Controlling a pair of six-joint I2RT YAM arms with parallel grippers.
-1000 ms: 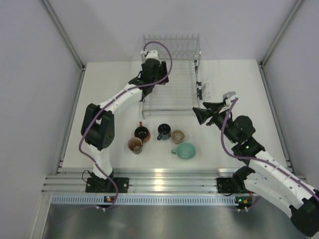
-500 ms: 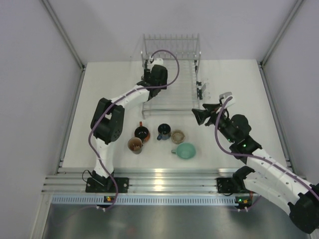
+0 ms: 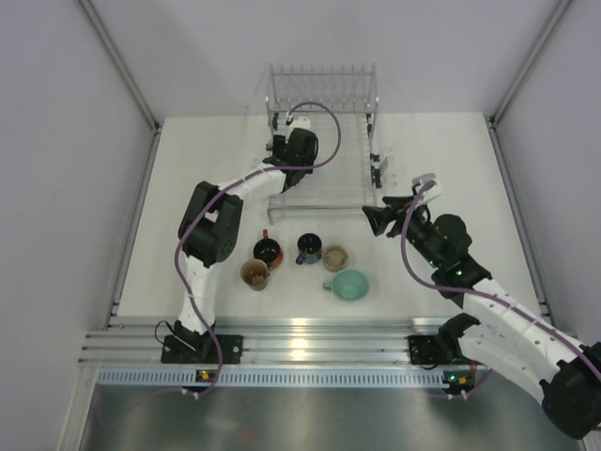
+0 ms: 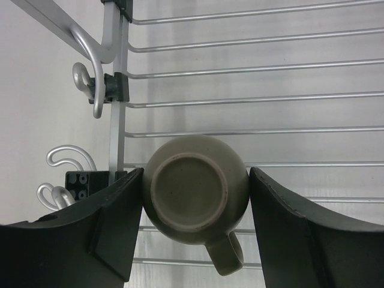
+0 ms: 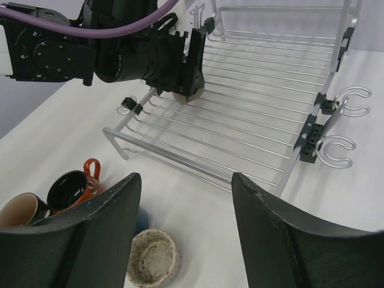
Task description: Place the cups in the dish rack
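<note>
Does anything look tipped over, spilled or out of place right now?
Nothing stands out. The beige mug in the left gripper is upside down over the rack, which suits loading; the other mugs sit upright on the table.

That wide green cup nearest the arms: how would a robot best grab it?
Probably from straight above, pinching the rim of the mint-green cup on its right side. It stands upright with its mouth open, its handle points left, and the speckled beige cup sits close behind it.
</note>
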